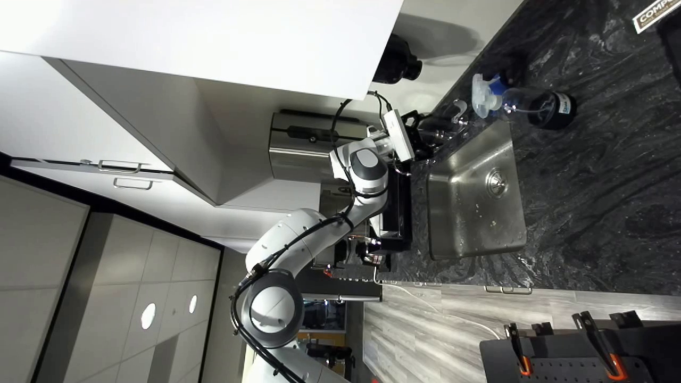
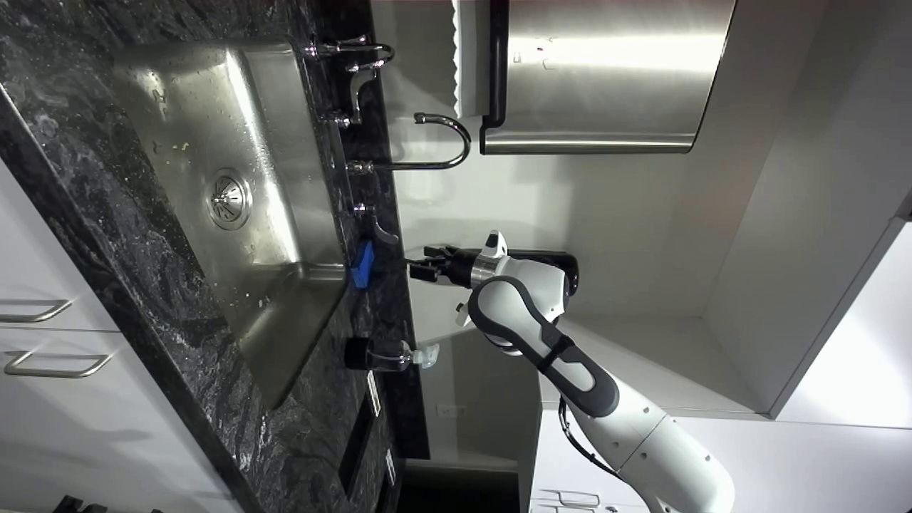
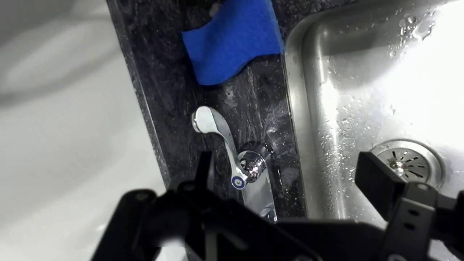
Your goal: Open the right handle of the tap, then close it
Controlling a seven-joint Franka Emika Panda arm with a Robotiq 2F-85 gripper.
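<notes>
- The tap (image 2: 406, 166) stands between the sink (image 3: 297, 108) and the wall (image 2: 513, 199).
- The gripper (image 3: 284, 163) is spread wide, hanging above the counter (image 1: 601, 181), near the tap's blue-dotted handle (image 3: 226, 136); the gap between them is hard to judge.
- A blue sponge (image 3: 232, 43) lies at the sink's edge.
- A spray bottle (image 2: 388, 355) stands beyond the sponge from the tap.

"COMPO" on a cut-off sign (image 1: 657, 14), label (image 1: 564, 104) on the spray bottle (image 1: 536, 108) too small to read
</notes>
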